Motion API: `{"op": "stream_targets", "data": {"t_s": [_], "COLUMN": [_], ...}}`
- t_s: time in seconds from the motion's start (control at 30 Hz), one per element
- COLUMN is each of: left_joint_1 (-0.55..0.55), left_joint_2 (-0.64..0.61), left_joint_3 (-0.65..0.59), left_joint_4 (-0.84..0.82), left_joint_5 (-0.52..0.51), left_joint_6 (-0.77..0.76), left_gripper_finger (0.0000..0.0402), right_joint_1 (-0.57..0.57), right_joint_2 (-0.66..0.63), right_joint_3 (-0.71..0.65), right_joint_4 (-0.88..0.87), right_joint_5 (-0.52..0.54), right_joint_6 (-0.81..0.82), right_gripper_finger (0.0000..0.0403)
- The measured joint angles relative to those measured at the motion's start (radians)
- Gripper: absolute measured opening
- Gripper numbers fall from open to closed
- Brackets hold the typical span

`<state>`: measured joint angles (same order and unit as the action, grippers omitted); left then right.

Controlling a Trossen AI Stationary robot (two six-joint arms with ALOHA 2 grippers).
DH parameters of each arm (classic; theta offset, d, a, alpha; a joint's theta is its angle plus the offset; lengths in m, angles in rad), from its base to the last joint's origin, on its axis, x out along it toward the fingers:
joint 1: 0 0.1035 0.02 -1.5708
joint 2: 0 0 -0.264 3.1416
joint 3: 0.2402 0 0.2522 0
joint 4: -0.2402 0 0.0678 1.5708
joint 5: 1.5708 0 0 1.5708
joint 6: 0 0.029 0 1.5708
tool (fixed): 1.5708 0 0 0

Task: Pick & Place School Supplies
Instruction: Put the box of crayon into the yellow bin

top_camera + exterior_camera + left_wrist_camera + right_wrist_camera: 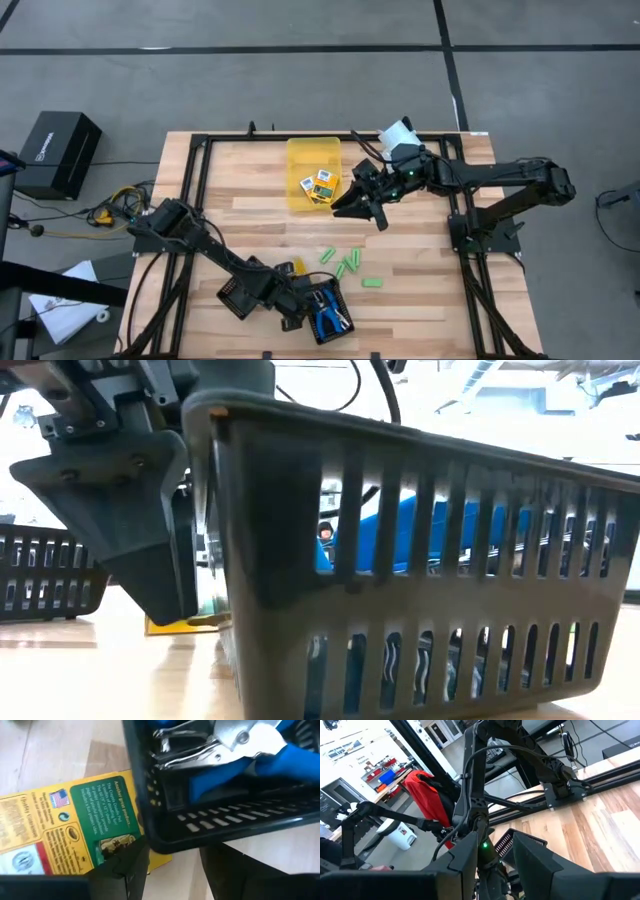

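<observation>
We see the left end effector [300, 308] at the lower middle of the high view, low over the worktop [250, 230]. Its fingers [127, 865] stand apart with nothing between them. In the left wrist view one finger lies against the yellow-orange printed box [75, 830] flat on the wood, and the other sits just under the wall of the black slotted tray [328, 312]. That tray holds the blue-handled tools [240, 750] (metal jaws and blue grips fill its inside).

The right end effector [362, 203] hangs at the upper middle of the high view, just beside the right rim of the translucent yellow bin [296, 150]. Its fingers [465, 862] are parted, and they touch nothing. Two more printed boxes [317, 187] lie in the bin's lower right corner.

The light-green sticks [348, 266] are scattered on bare wood between the two arms, well apart from either end effector. A second black tray [238, 298] sits left of the first, close to the lower edge of the worktop. The widest free stretch of wood lies right of the sticks, toward the black frame rail [462, 240] along the worktop's right side.
</observation>
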<state>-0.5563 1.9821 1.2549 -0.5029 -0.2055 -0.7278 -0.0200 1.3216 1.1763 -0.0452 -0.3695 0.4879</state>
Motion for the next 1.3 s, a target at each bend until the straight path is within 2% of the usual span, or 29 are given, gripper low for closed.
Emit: {"op": "stream_targets", "data": {"t_s": [0.23,0.5,0.73,0.87,1.0,1.03,1.3], "left_joint_1": [-0.003,0.000,0.002,0.009,0.023,0.027,0.042], "left_joint_2": [-0.046,-0.037,-0.031,-0.031,-0.031,-0.031,-0.049], "left_joint_3": [-0.004,-0.008,-0.007,-0.008,-0.008,-0.008,-0.008], "left_joint_4": [-0.138,-0.132,-0.152,-0.183,-0.203,-0.204,-0.194], "left_joint_5": [0.002,-0.019,-0.087,-0.108,-0.101,-0.099,-0.069], "left_joint_6": [-0.014,-0.013,-0.015,-0.066,-0.089,-0.089,-0.090], "left_gripper_finger": [0.0170,0.0170,0.0165,0.0119,0.0025,0.0014,0.0001], "right_joint_1": [-0.005,-0.016,-0.026,-0.029,-0.029,-0.029,-0.029], "right_joint_2": [0.000,0.000,0.000,0.000,0.000,0.000,0.000], "right_joint_3": [0.000,0.000,0.000,0.000,0.000,0.000,0.000], "right_joint_4": [0.008,0.024,0.024,0.024,0.024,0.024,0.024], "right_joint_5": [0.000,0.000,-0.001,-0.003,-0.007,-0.009,-0.026], "right_joint_6": [-0.024,-0.030,-0.067,-0.071,-0.078,-0.080,-0.088], "right_gripper_finger": [0.0118,0.0118,0.0118,0.0118,0.0118,0.0118,0.0118]}}
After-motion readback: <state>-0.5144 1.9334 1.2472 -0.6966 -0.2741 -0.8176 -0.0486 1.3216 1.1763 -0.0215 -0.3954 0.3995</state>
